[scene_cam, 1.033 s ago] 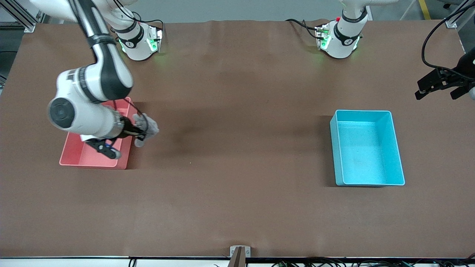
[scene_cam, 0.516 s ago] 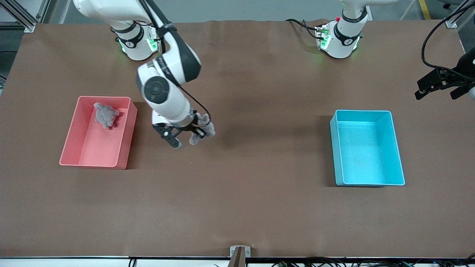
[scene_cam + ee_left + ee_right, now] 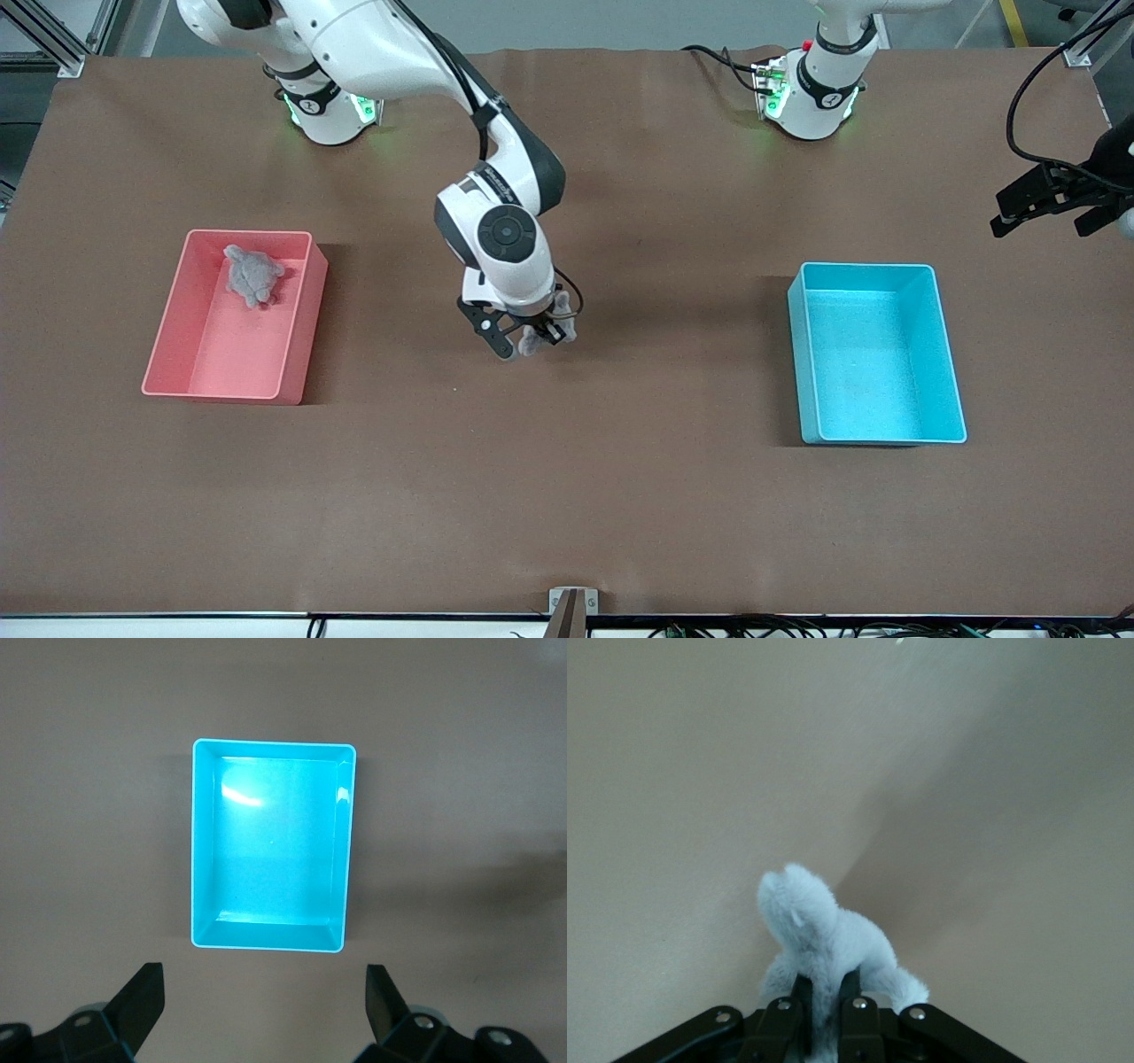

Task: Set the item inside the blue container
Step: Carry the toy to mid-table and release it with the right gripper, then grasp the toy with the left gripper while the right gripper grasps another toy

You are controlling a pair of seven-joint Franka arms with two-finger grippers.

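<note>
The right pincer [image 3: 530, 339], clamped on a grey plush toy [image 3: 542, 336], hangs over mid-tabletop [image 3: 620, 496], well apart from the blue container [image 3: 877, 354]. The left pincer [image 3: 1054, 206] waits, apparently spread wide, near the tabletop's edge.

No text, label or number can be read anywhere.

Right wrist view: a small grey-white plush animal [image 3: 819, 935] is pinched between the two black fingers [image 3: 775, 1023] of the right gripper [image 3: 819, 1014], w/ the fingers closed tight on its lower body. The toy's head and upper body stick out past the fingertips, one fuzzy limb or tail poking out to the side. Below it is plain brown table surface [image 3: 682, 771], w/ a darker shadow band running diagonally across it.
</note>
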